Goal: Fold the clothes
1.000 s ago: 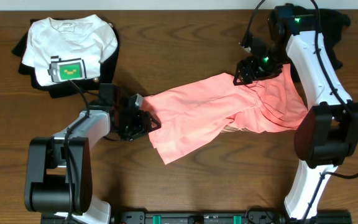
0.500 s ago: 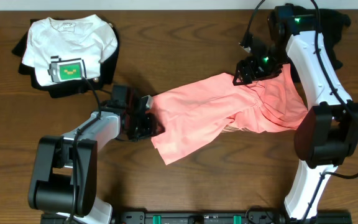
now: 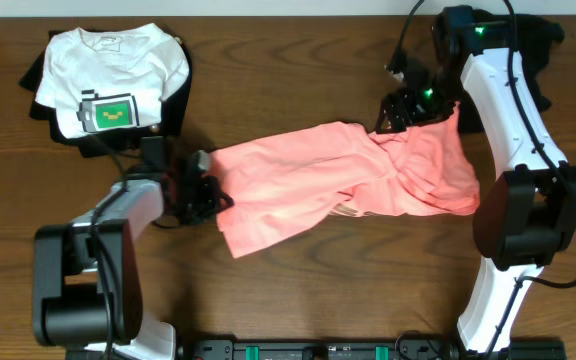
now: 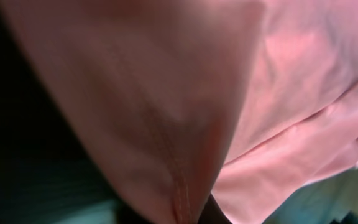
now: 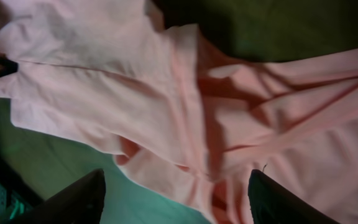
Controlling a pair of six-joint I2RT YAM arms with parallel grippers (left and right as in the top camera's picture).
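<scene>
The salmon-pink T-shirt lies crumpled and stretched across the middle of the table, its print hidden. My left gripper is shut on the shirt's left edge. In the left wrist view the pink cloth fills the frame and hides the jaws. My right gripper hovers at the shirt's far right corner. In the right wrist view it stands open, its dark fingertips wide apart over bunched folds of the shirt, holding nothing.
A folded white T-shirt with a green graphic rests on dark folded clothes at the back left. A dark bundle sits at the back right behind the right arm. Bare wooden table lies in front.
My left gripper closed on the shirt's left edge and drew it leftward; the whole shirt slid left with it. The right gripper stayed open in place.
</scene>
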